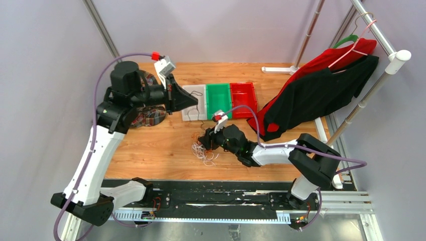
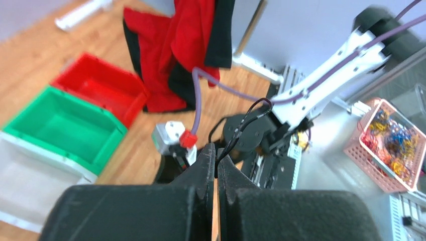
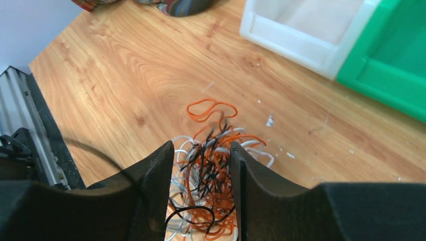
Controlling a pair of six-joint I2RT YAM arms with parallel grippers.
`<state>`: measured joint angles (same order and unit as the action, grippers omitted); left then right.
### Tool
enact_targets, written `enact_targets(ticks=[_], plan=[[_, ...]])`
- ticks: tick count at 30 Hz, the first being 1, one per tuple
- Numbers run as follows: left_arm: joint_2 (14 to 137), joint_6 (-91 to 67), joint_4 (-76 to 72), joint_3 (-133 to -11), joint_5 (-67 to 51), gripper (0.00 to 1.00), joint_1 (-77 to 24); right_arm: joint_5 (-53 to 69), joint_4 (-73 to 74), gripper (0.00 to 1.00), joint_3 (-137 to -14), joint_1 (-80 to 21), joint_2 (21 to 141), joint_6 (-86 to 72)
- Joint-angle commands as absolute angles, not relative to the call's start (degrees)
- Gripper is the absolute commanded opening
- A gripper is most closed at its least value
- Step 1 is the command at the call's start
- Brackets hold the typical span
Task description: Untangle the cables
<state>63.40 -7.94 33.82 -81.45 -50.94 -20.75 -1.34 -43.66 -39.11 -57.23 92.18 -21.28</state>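
The right gripper [image 3: 201, 150] is seen with its jaws parted and set low over the cables [image 3: 206, 183]. One finger [image 3: 155, 181] is placed on each side of the heap. Orange, white and black strands are bunched in the gap, though whether they are pressed by the pads cannot be told.

The heap is laid on the wooden table [image 1: 161, 145], near the middle and toward its front. An orange loop [image 3: 211, 108] is spread on the boards just beyond the fingertips. In the top view, white strands are trailed from the heap toward the near edge.

The left gripper [image 2: 216, 150] is clenched, its fingertips brought together. A thin black cable [image 2: 258, 102] is pinched at the seam between them and arcs away from the tips. This gripper is held high over the white bin [image 1: 193, 89] — well apart from the heap.

Three bins are ranged side by side at the back of the table: the white one, then a green bin [image 1: 217, 85], then a red bin [image 1: 242, 84]. A plaid cloth [image 1: 150, 116] is partly covered by the left arm. A red and black garment [image 1: 321, 93] is hung from a rail at the right, its lower end just beside the red bin. A pink basket [image 2: 374, 113] of coloured wires is seen off the table in the left wrist view.
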Motion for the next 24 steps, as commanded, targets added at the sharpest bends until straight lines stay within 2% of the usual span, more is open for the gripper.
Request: enact_targets(ticks=[1,8,13,17,21,24], plan=[[63.84,-4.77,39.58,-93.65,-48.07,0.0,-20.87,-6.01,-49.22,0.45,-35.88,-57.57,94.02,-23.76],[66.36,-1.7,43.55,-113.19,-36.54,0.0,-20.88,-7.55,-53.29,0.43,-31.55,-57.57,96.48,-27.25],[63.82,1.26,36.48,-117.13,-19.27,0.0,-20.79,-9.29,-55.11,0.44,-28.46,-57.57,96.62,-28.77],[62.69,4.84,28.85,-120.28,-9.85,0.0,-20.84,-10.31,-55.4,0.46,-26.81,-57.57,96.43,-29.43],[66.42,6.67,26.1,-130.94,-5.07,0.0,-20.85,-10.81,-56.51,0.51,-25.6,-57.65,96.36,-29.66],[69.66,6.81,26.7,-138.46,-5.55,0.0,-20.85,-11.31,-55.02,0.51,-26.15,-57.73,95.81,-29.09]])
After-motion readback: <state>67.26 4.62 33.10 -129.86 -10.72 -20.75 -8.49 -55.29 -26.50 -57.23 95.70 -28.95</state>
